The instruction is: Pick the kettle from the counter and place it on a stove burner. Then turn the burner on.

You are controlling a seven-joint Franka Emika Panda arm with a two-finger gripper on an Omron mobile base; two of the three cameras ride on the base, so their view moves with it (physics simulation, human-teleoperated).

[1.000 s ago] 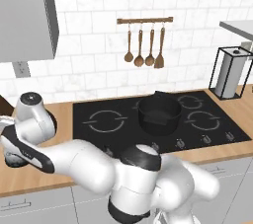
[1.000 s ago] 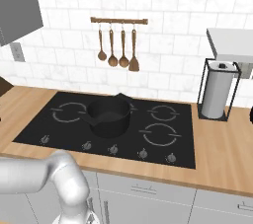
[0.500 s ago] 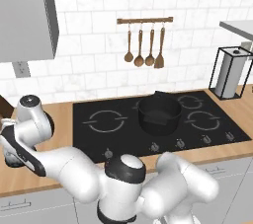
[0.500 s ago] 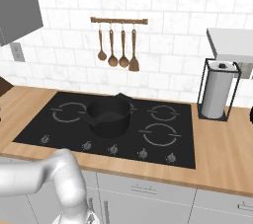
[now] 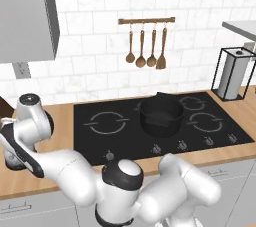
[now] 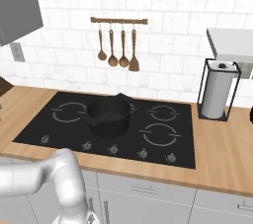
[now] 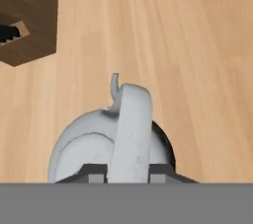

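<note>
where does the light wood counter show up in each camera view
Left base view: light-brown wood-grain counter wraps the glossy black cooktop, showing widest at the left.
Right base view: counter is broadest right of the cooktop.
Hand view: counter lies under the silver-grey metal kettle.
Shared landmark, base views: round black pot.

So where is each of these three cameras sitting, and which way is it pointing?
Left base view: behind the arm on its left, looking forward and down over the counter, black cooktop and black pot; the white arm fills the lower part.
Right base view: behind on the right, facing the same cooktop; the arm enters lower left.
Hand view: on the hand, looking down on the kettle; the claw is shut on its handle.
Both base views share pot, hanging utensils and paper-towel holder.
</note>
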